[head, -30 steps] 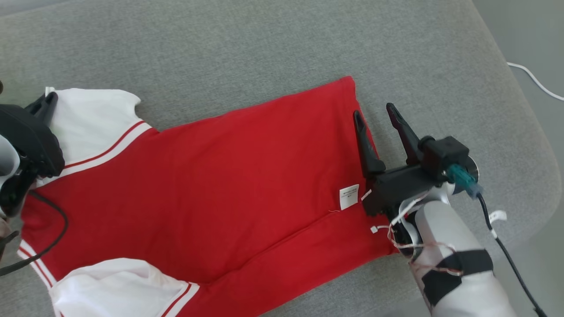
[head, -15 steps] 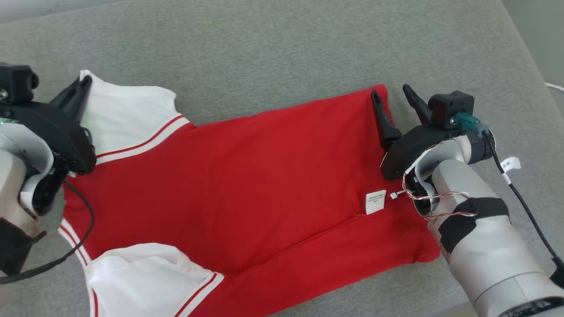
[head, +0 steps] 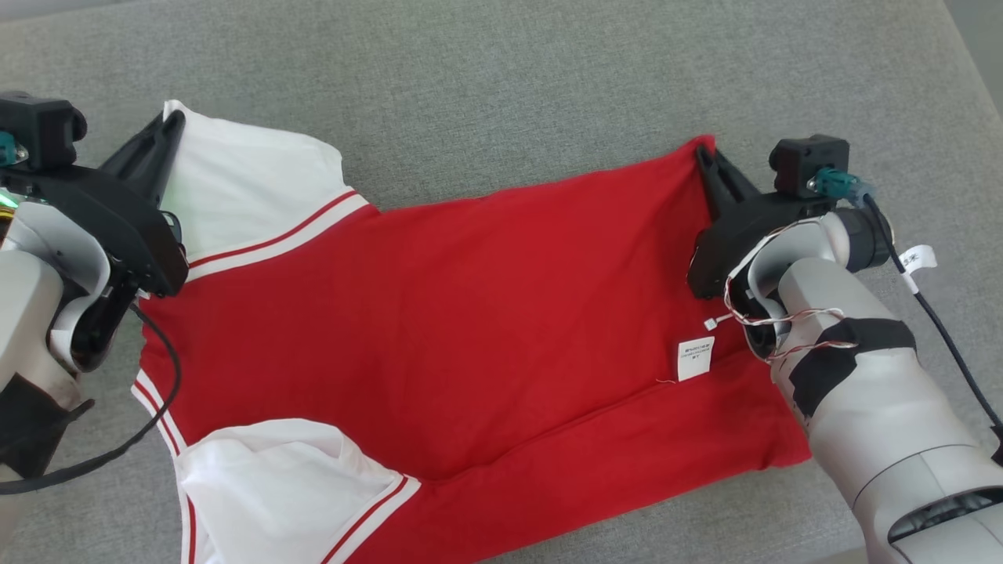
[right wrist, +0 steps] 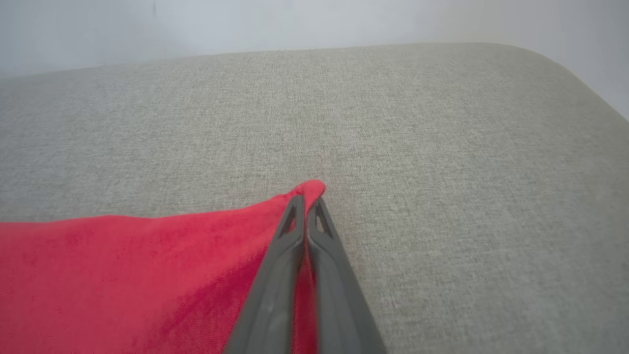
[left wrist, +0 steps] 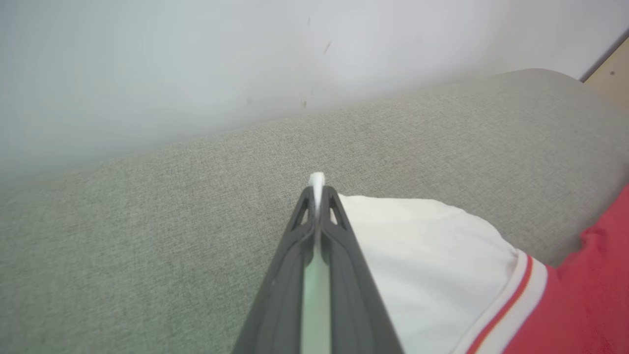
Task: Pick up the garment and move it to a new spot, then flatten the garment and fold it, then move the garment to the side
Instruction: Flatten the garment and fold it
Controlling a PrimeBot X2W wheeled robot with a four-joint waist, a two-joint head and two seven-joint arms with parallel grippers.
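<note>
The garment [head: 470,305] is a red shirt with white sleeves and red-and-white striped trim, spread across the grey cushion in the head view. My left gripper [head: 174,124] is shut on the tip of the far white sleeve [left wrist: 417,255]; white cloth pokes out between the fingertips [left wrist: 317,189]. My right gripper [head: 704,155] is shut on the far hem corner, where red cloth [right wrist: 147,275] is pinched between the dark fingers [right wrist: 304,206]. A white care label [head: 696,358] lies near the hem.
The grey upholstered cushion [head: 509,86] carries the garment, with bare fabric beyond it toward the back. A pale wall [left wrist: 196,59] rises behind the cushion. A black cable [head: 940,337] trails from the right wrist along the cushion's right side.
The right gripper, open astride the hem corner a second ago, has shut on it. The head camera has shifted, so the whole scene sits further right. The left gripper stays shut on the sleeve.
</note>
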